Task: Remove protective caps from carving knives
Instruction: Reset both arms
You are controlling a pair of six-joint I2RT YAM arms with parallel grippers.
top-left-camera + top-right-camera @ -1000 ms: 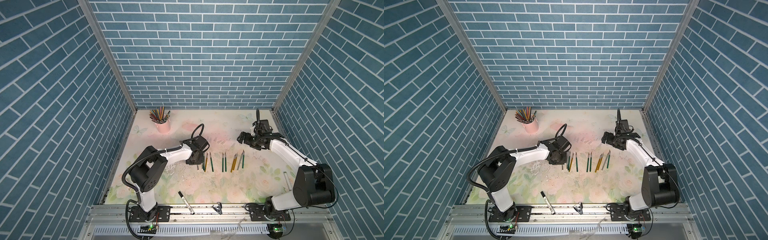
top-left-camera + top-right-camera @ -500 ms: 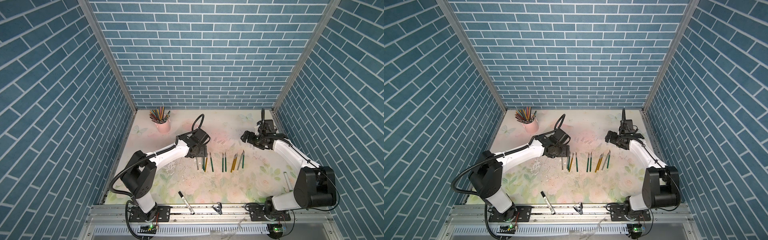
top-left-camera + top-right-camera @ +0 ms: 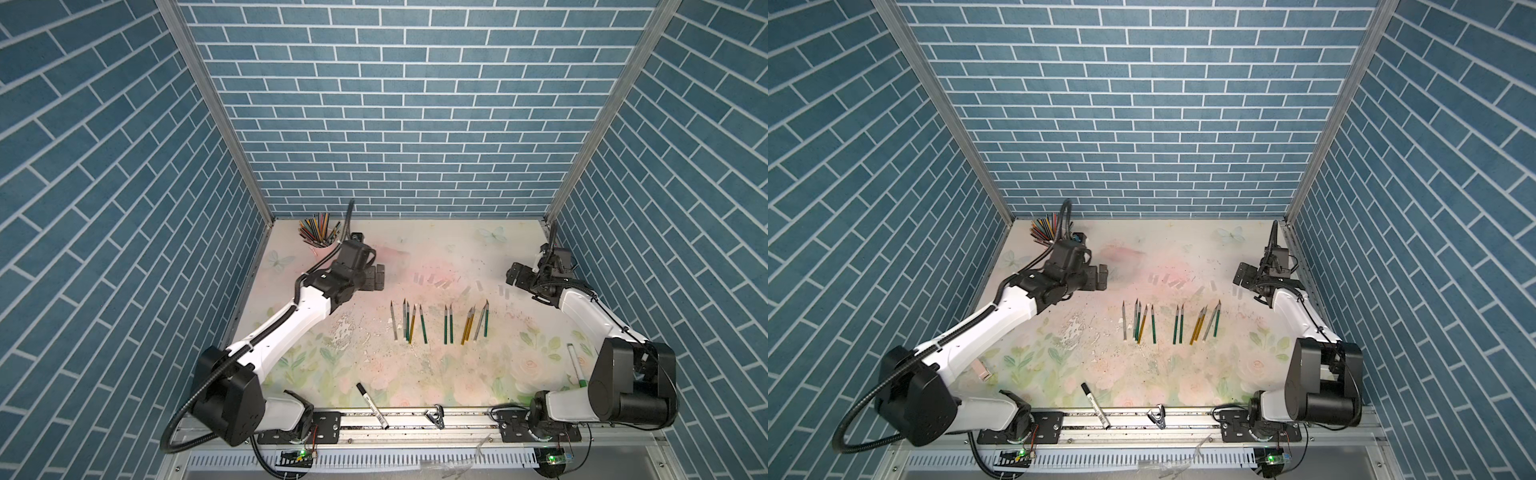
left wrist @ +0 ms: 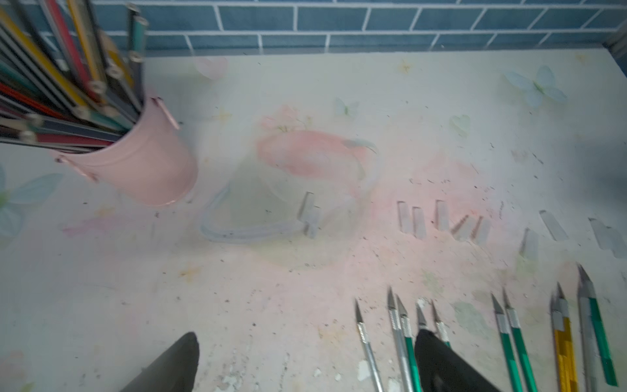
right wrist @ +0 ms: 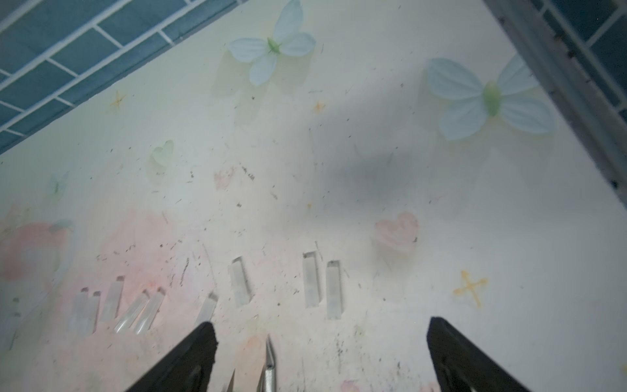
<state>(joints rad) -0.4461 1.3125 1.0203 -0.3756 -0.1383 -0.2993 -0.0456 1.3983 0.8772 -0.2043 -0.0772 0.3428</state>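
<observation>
Left gripper [image 4: 305, 336] hovers over mat, arm stretched forward, jaws wide apart, empty. Protective caps [image 4: 441, 214] ahead of fingertips; carving knives [image 3: 423, 326] alongside. Right gripper [image 5: 320, 325] jaws apart, caps ahead.

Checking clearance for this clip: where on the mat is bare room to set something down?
Bare: the far strip between the protective caps and the back wall, and the near stretch between the carving knives and the marker pen. Crowded: the middle band, caps just behind knives.
</observation>
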